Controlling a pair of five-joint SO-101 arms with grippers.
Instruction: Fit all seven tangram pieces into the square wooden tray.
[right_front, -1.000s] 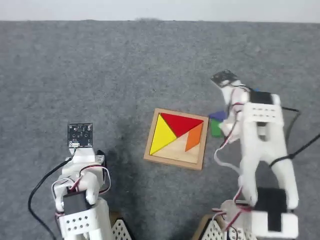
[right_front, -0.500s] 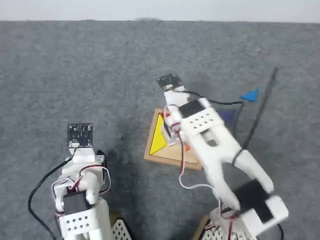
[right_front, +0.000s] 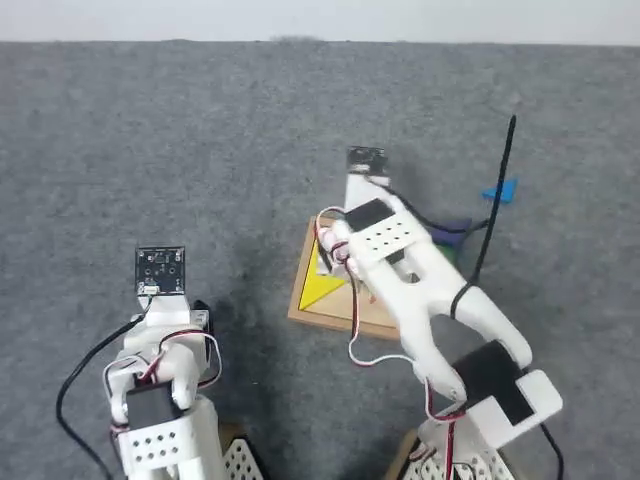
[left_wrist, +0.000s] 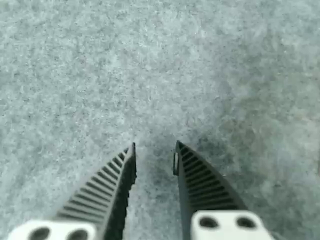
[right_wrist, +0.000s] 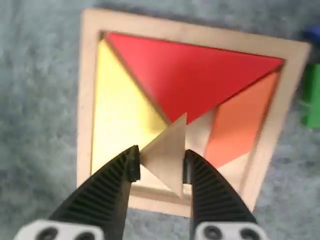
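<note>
Grey mat (right_front: 200, 130) covers the table. Your right arm (right_front: 420, 285) stretches over the square wooden tray (right_front: 318, 318), which sits mid-mat; your left arm (right_front: 160, 385) sits well apart, near edge. In the tray: red triangle (right_wrist: 190, 75) along one side, yellow triangle (right_wrist: 120, 125) touching it, orange piece (right_wrist: 240, 125) on the red one's other flank. Right gripper (right_wrist: 160, 155) pinches a pale wood triangle (right_wrist: 170, 142) above the tray's bare part. Left gripper (left_wrist: 155, 146) is slightly spread over bare mat, holding nothing. Loose on the mat: green piece (right_wrist: 312, 95) just beside the tray, purple piece (right_front: 452, 230), blue triangle (right_front: 500, 189) farther off.
</note>
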